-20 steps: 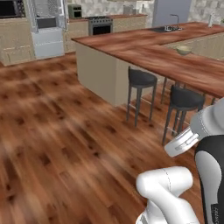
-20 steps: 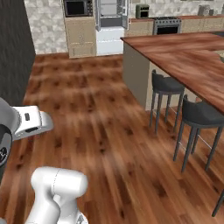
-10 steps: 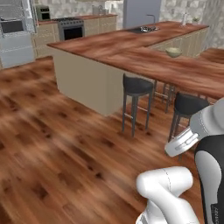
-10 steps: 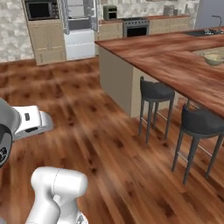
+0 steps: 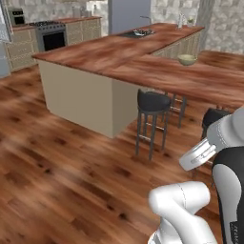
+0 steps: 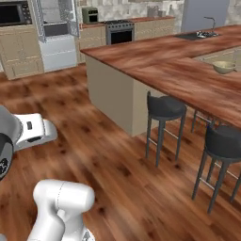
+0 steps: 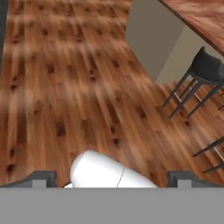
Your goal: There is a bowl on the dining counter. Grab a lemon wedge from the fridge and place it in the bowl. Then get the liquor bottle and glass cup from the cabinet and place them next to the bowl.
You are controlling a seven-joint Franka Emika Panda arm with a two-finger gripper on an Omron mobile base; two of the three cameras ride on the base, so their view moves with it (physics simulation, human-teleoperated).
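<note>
The pale bowl (image 5: 187, 59) (image 6: 223, 67) stands on the wooden dining counter (image 5: 143, 66) (image 6: 179, 70), far from the arm. At the back left, the fridge (image 6: 56, 28) stands with its door open. In the hand view my gripper (image 7: 113, 179) points down at bare wooden floor, its two dark fingertips (image 7: 43, 177) wide apart, open, with nothing between them. The lemon wedge, the liquor bottle and the glass cup are out of view, and I cannot tell which cabinet holds them.
Dark bar stools (image 5: 152, 102) (image 6: 164, 107) (image 6: 225, 141) (image 7: 210, 68) line the near side of the counter. A sink (image 5: 138, 33) (image 6: 200, 34) is set in its far end. A stove (image 5: 50, 33) (image 6: 120, 30) and a microwave (image 6: 14, 14) sit along the back wall.
The whole picture has swung: the base has turned and driven, so the counter and stools loom nearer and the fridge has slid left. The gripper stays open.
</note>
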